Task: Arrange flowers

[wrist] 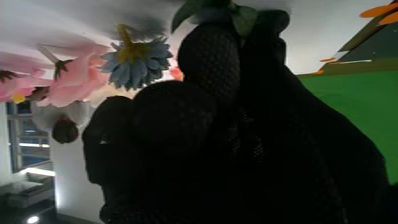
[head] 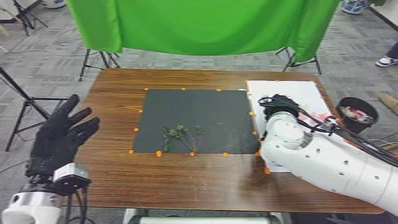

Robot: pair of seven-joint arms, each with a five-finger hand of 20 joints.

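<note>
One leafy stem is judged held at the tips of the curled fingers of the right hand; how firmly, the views do not establish. That hand is over the white sheet, just right of the dark mat. Principal risk: the hold is at the tips alone, so the stem could roll or slip out if lifted fast. Second risk: a blue flower and pink flowers lie beside the knuckles, also right of the mat, and a sideways sweep could snag or drag them. Third risk: on the near part of the mat lie green sprigs (thin, and easily nudged), which a low approach could scatter or cross. A drop farther right of the mat, past the sheet, could end in the black bin. The left hand, well left of the mat, has straight, spread fingers and holds nothing; collision risk from it is judged low.
</note>
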